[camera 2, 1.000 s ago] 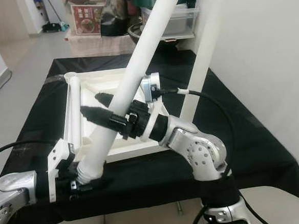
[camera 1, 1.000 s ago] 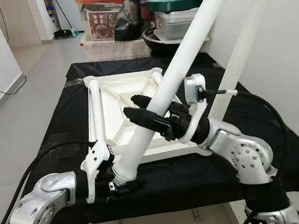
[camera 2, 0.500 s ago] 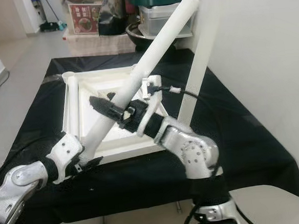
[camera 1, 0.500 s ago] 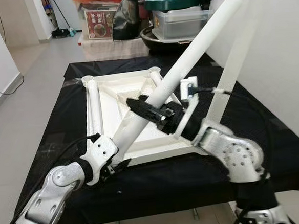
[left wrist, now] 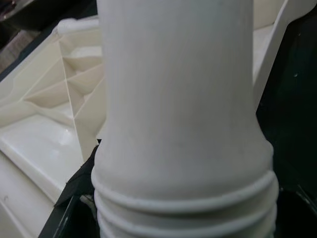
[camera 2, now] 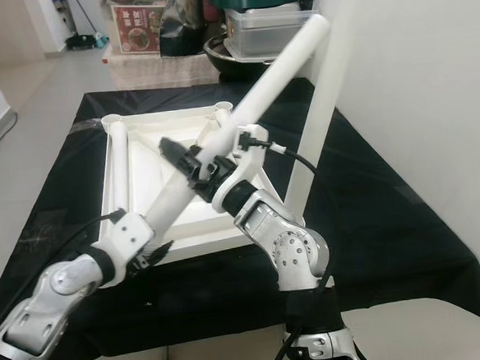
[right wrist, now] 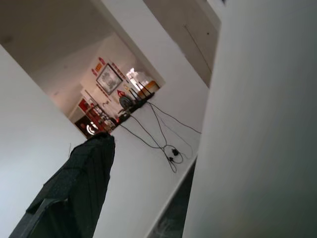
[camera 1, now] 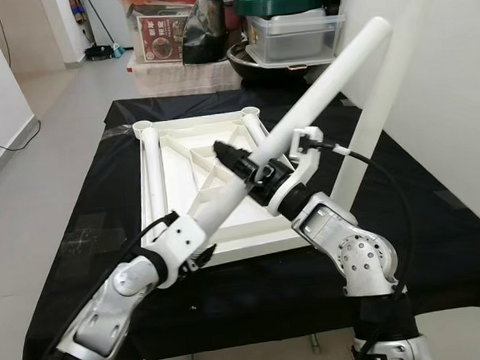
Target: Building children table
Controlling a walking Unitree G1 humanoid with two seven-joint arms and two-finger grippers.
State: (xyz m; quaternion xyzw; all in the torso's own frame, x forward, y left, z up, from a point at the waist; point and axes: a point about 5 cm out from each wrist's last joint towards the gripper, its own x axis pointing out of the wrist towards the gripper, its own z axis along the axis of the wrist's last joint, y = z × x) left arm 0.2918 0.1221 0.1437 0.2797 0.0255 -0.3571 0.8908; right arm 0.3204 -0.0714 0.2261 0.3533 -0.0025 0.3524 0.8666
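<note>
Leg-fitting step: right gripper (camera 1: 241, 165) clamps leg (camera 1: 316, 92) mid-shaft, left gripper (camera 1: 197, 250) clamps its threaded end. Next: seat end into 7 o'clock corner socket of top (camera 1: 173, 164).

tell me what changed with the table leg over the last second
Both hands carried the white leg forward and laid it lower: its ridged end, a second ago off the near table edge, now sits over the upturned tabletop's near left corner. The left hand holds that end, the right hand the middle. Same grips throughout; the fitted upright leg, the loose leg lying on the tabletop and the black cloth stayed put.
</note>
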